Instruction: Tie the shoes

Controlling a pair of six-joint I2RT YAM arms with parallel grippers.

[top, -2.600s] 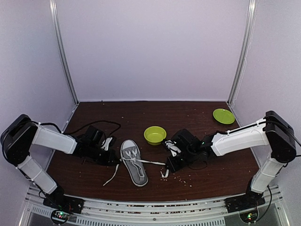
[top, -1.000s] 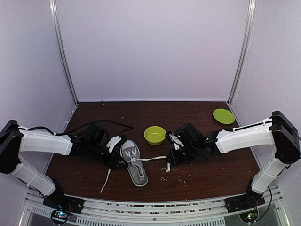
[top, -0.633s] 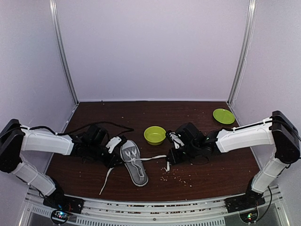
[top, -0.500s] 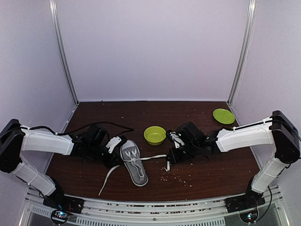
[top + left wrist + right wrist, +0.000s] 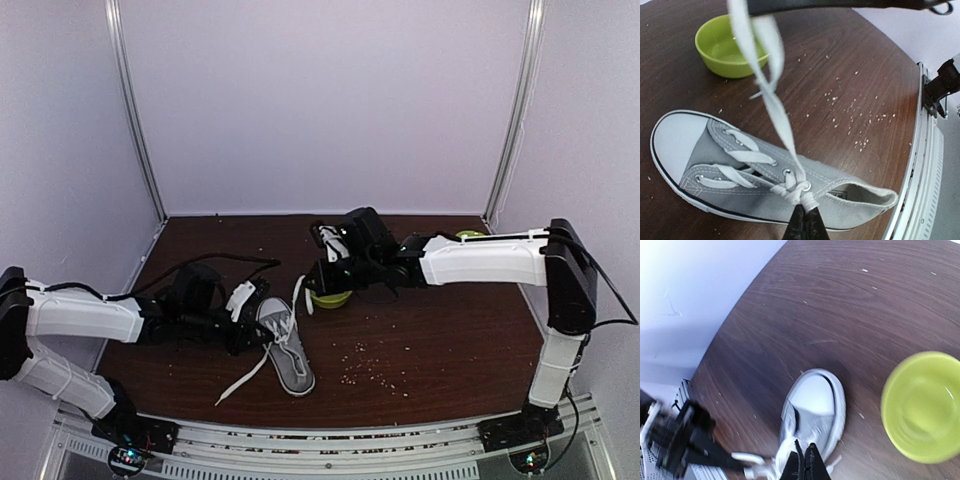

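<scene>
Sneaker [image 5: 285, 350] on its sole, long axis near-to-far, toe toward back wall [image 5: 320, 110]. Left gripper [image 5: 805, 219] clamped on white lace [image 5: 776, 110] at top eyelet; right gripper [image 5: 316, 278] pinching its lifted end.

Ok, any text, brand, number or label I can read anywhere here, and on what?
None readable. The grey sneaker, its white laces and the green bowl carry no visible print in any view.
The lit boards at the arm bases are too small to read.

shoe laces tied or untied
Untied: no bow on the shoe; one lace rises from the top eyelets, the other lace trails loose on the table.
</scene>
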